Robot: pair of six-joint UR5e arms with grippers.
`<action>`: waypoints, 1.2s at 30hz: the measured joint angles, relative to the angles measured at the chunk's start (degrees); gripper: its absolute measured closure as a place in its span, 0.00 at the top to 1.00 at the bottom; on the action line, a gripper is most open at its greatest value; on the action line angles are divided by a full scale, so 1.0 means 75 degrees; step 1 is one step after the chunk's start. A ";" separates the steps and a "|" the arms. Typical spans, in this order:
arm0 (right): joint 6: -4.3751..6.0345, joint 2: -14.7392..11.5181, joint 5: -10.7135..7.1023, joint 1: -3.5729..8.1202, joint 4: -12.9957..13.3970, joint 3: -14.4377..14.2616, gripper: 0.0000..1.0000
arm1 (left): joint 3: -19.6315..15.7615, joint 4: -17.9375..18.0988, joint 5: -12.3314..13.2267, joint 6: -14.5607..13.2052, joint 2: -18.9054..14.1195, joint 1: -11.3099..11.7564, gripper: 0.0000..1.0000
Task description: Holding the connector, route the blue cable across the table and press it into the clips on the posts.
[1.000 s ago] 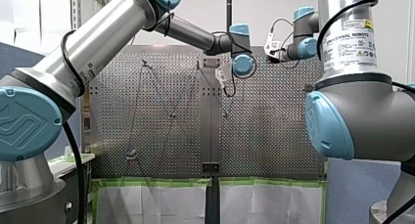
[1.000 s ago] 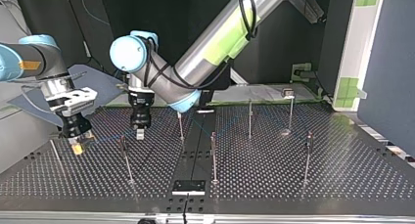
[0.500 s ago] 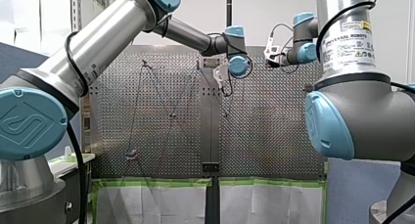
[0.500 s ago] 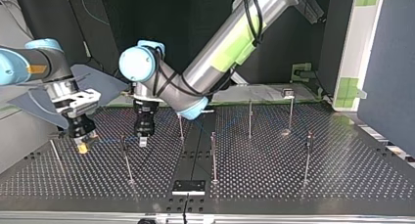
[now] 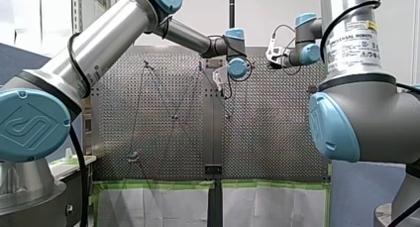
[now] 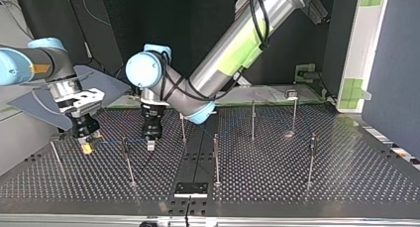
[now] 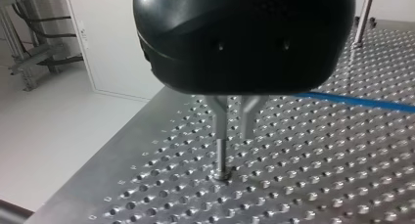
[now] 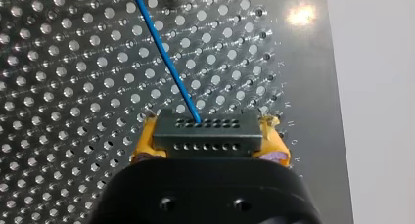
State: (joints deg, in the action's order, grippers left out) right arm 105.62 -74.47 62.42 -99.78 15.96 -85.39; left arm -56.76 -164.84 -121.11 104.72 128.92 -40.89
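In the right wrist view my right gripper (image 8: 205, 132) is shut on the black connector (image 8: 205, 145), its yellow pads (image 8: 146, 140) at either end. The blue cable (image 8: 166, 57) leaves the connector and runs ahead over the perforated table. In the top view my right gripper (image 6: 87, 146) hangs low at the left, and the cable (image 6: 109, 141) stretches from it toward a post (image 6: 127, 160). My left gripper (image 6: 150, 145) hovers just past that post. Its metal fingers (image 7: 218, 114) stand slightly apart with nothing between them, above a thin post (image 7: 221, 158). The cable (image 7: 352, 100) passes behind them.
Several thin posts stand on the table (image 6: 297, 187), among them ones at the middle (image 6: 216, 157) and toward the right (image 6: 311, 157). A small black block (image 6: 191, 189) sits at the near edge. In the front view the cable zigzags between posts (image 5: 173, 117).
In the top view my left gripper has moved right and lower, to beside the post. My right gripper has shifted a little right with the connector.
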 joint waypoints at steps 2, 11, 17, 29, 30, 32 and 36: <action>0.0000 -0.0001 -0.0003 0.0001 -0.0001 0.0000 0.00 | -0.0077 -0.0102 -0.0020 0.0079 -0.0001 -0.0047 0.75; 0.0000 0.0000 -0.0004 -0.0001 -0.0001 -0.0001 0.00 | -0.0251 -0.0646 -0.0293 0.0503 -0.0003 -0.0197 1.00; 0.0000 0.0000 -0.0004 -0.0002 -0.0001 -0.0001 0.00 | -0.0255 -0.1025 -0.0332 0.0702 -0.0015 -0.0290 1.00; 0.0000 0.0000 -0.0004 -0.0001 -0.0002 0.0000 0.00 | -0.0432 -0.1596 -0.0439 0.0730 -0.0269 -0.0452 1.00; -0.0001 0.0000 -0.0004 -0.0001 -0.0001 -0.0001 0.00 | -0.0484 -0.1556 -0.0418 0.0716 -0.0324 -0.0477 1.00; -0.0001 0.0000 -0.0004 -0.0001 -0.0001 0.0000 0.00 | -0.0617 -0.1441 -0.0378 0.0688 -0.0456 -0.0545 1.00; -0.0001 0.0000 -0.0004 -0.0002 -0.0001 -0.0001 0.00 | -0.0867 -0.1200 -0.0370 0.0670 -0.0708 -0.0678 1.00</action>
State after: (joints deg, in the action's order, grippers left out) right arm 105.61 -74.47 62.39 -99.79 15.96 -85.39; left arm -63.27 -173.84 -123.88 109.74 123.60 -45.97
